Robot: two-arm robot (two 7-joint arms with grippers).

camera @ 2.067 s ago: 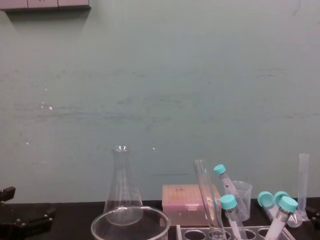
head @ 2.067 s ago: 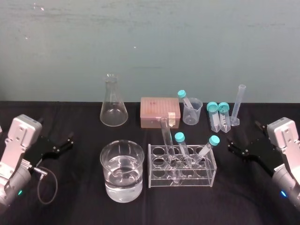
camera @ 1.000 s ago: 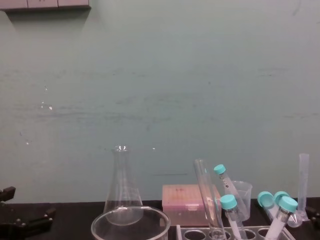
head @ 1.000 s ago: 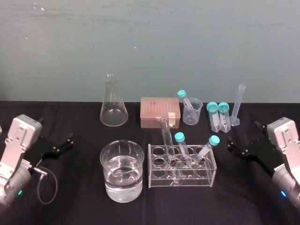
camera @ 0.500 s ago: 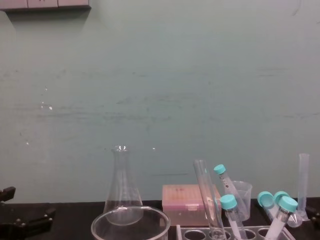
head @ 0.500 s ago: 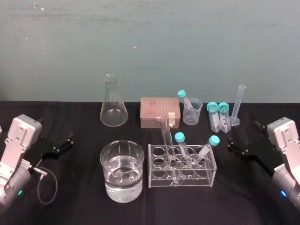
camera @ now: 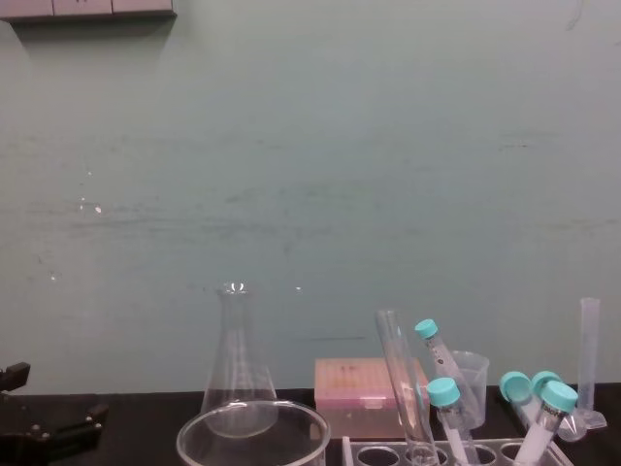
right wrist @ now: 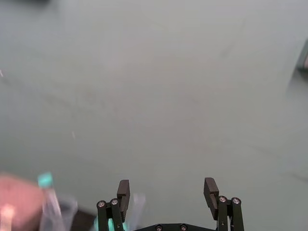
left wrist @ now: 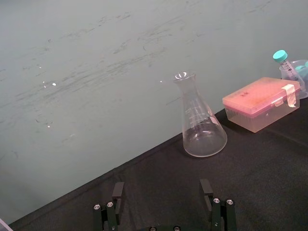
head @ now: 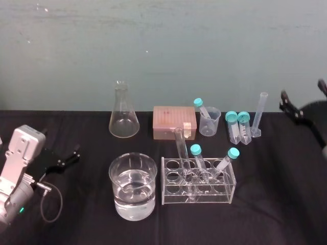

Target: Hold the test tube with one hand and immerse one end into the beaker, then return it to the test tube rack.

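Standing in the test tube rack (head: pixel 225 195) at mid-bench, the test tube (head: pixel 181 150) is entered first. It is uncapped and tilted slightly left. Its rounded bottom is set in a hole near the rack's left end and its mouth rises above the capped tubes. Its contents cannot be told.

Containers:
- Beaker (head: pixel 115 184): set just left of the rack and about half filled with clear liquid.
- Conical flask (head: pixel 123 120): clear glass, placed behind the beaker near the wall (head: pixel 163 46).
- Plastic cup (head: pixel 210 126): placed in the back row, with one capped tube leaned in it.
- Pink box (head: pixel 172 121): lid shut, placed between flask and cup.
- Graduated cylinder (head: pixel 259 115): upright, at the right end of the back row.

Room: bare black bench (head: pixel 271 204) is seen from the rack's right end to the right edge. More is seen between the beaker and the left end effector (head: pixel 77 153).

Counts:
- Teal-capped tubes (head: pixel 196 154): five in all. Two are tilted in the rack, one is in the cup, and two are lying between cup and cylinder.
- One each is counted of test tube, beaker, flask, cup, cylinder, box and rack.

End effectors:
- The left one is held low at the bench's left side with its fingers spread, well apart from the beaker.
- The right end effector (head: pixel 303 93) is held high at the far right, beyond the cylinder. Its fingers are spread, and it is well apart from the rack.
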